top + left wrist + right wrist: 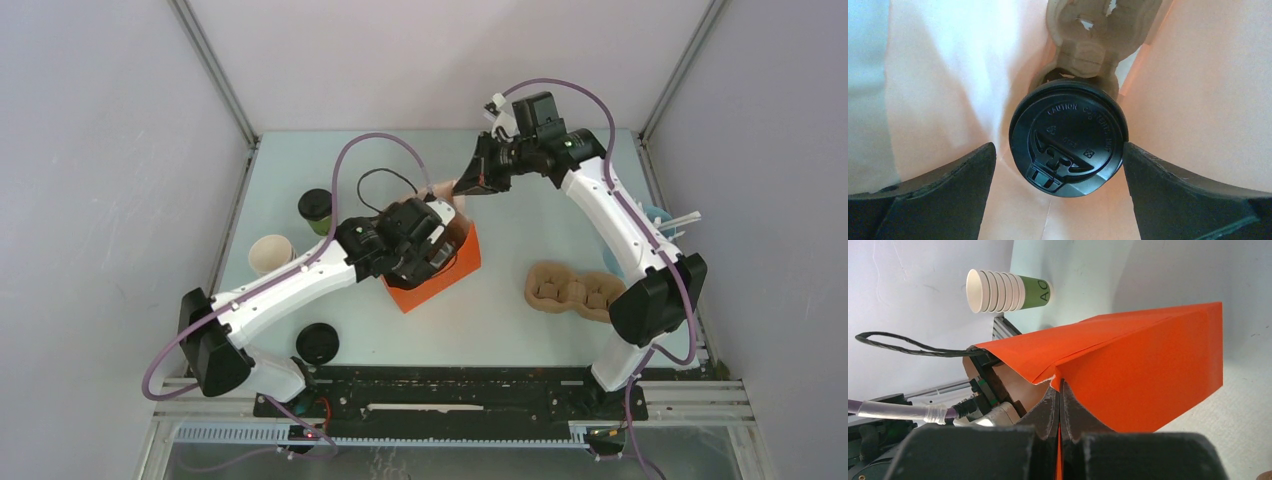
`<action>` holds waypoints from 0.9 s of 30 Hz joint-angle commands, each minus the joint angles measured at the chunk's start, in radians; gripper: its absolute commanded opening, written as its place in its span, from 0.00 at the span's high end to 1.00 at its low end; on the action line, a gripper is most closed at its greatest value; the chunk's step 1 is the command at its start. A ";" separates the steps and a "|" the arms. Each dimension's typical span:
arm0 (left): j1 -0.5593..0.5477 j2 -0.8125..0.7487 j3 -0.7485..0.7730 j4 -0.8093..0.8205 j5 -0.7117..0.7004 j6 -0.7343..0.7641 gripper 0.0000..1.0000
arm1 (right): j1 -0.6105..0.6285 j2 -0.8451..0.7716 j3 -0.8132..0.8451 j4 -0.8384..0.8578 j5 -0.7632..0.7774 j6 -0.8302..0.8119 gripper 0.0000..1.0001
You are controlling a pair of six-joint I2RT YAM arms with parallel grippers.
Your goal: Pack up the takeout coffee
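Black left gripper (1059, 150) hangs inside the orange paper bag (1148, 365), jaws spread wide and clear of the takeout cup (1066, 137) capped by a round black plastic lid, beside a brown pulp carrier (1088, 45); right gripper (1060, 390) pinches the bag's rim between pressed-together jaws.

Black-lidded cup (1066, 137) upright in bag (1198, 100) (second cup (315, 207) outside).

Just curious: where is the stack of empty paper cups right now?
In the top view the stack of cups sits on the table's left side, next to a lidded green cup, left of the orange bag.
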 commanded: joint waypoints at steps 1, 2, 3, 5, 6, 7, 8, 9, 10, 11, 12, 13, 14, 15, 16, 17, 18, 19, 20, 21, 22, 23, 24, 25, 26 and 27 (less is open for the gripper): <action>0.008 -0.026 0.055 -0.030 0.043 -0.041 0.00 | 0.017 -0.027 0.042 -0.008 0.026 -0.038 1.00; 0.009 -0.028 0.054 -0.034 0.043 -0.048 0.00 | 0.021 -0.029 0.043 -0.013 0.031 -0.041 1.00; 0.008 -0.028 0.055 -0.036 0.039 -0.055 0.00 | 0.023 -0.031 0.045 -0.019 0.038 -0.046 1.00; 0.008 -0.033 0.058 -0.043 0.035 -0.062 0.00 | 0.030 -0.035 0.051 -0.041 0.064 -0.059 1.00; 0.006 -0.037 0.061 -0.043 0.032 -0.065 0.00 | 0.034 -0.035 0.057 -0.052 0.080 -0.066 1.00; 0.007 -0.042 0.065 -0.043 0.033 -0.067 0.00 | 0.037 -0.036 0.064 -0.061 0.098 -0.077 1.00; 0.007 -0.044 0.072 -0.043 0.034 -0.069 0.00 | 0.041 -0.037 0.070 -0.077 0.117 -0.082 1.00; 0.008 -0.044 0.078 -0.044 0.034 -0.070 0.00 | 0.045 -0.037 0.076 -0.083 0.137 -0.086 1.00; 0.006 -0.043 0.089 -0.047 0.037 -0.073 0.00 | 0.049 -0.038 0.082 -0.098 0.158 -0.090 1.00; 0.006 -0.043 0.092 -0.050 0.045 -0.076 0.00 | 0.053 -0.038 0.091 -0.106 0.181 -0.094 1.00; 0.007 -0.041 0.103 -0.053 0.055 -0.079 0.01 | 0.058 -0.037 0.098 -0.119 0.202 -0.098 1.00; 0.007 -0.041 0.109 -0.053 0.068 -0.082 0.02 | 0.065 -0.038 0.105 -0.127 0.221 -0.101 1.00; 0.007 -0.039 0.114 -0.053 0.079 -0.086 0.03 | 0.070 -0.036 0.109 -0.134 0.242 -0.101 1.00; 0.006 -0.036 0.121 -0.053 0.087 -0.090 0.04 | 0.078 -0.037 0.112 -0.138 0.257 -0.099 1.00; 0.006 -0.028 0.136 -0.062 0.085 -0.099 0.06 | 0.084 -0.038 0.113 -0.138 0.268 -0.100 1.00; 0.006 -0.016 0.158 -0.077 0.081 -0.110 0.08 | 0.092 -0.038 0.114 -0.139 0.280 -0.100 1.00; 0.005 0.001 0.180 -0.090 0.084 -0.116 0.10 | 0.101 -0.039 0.113 -0.141 0.299 -0.105 1.00; 0.005 0.013 0.197 -0.107 0.097 -0.118 0.12 | 0.107 -0.040 0.113 -0.141 0.306 -0.109 1.00; 0.005 0.017 0.206 -0.109 0.101 -0.119 0.13 | 0.112 -0.040 0.112 -0.143 0.312 -0.112 1.00; 0.002 0.015 0.210 -0.110 0.101 -0.122 0.14 | 0.114 -0.041 0.111 -0.143 0.318 -0.114 1.00; 0.000 0.009 0.210 -0.109 0.104 -0.125 0.15 | 0.115 -0.041 0.109 -0.143 0.324 -0.118 1.00; 0.000 0.001 0.210 -0.109 0.109 -0.126 0.15 | 0.116 -0.041 0.110 -0.144 0.327 -0.122 1.00; -0.001 -0.006 0.214 -0.111 0.115 -0.126 0.14 | 0.116 -0.041 0.110 -0.146 0.330 -0.129 1.00; 0.000 -0.013 0.220 -0.116 0.121 -0.126 0.13 | 0.116 -0.041 0.108 -0.146 0.332 -0.134 1.00; 0.000 -0.021 0.226 -0.117 0.130 -0.125 0.10 | 0.117 -0.041 0.107 -0.146 0.334 -0.139 1.00; -0.001 -0.030 0.231 -0.118 0.135 -0.125 0.08 | 0.119 -0.040 0.106 -0.146 0.337 -0.142 1.00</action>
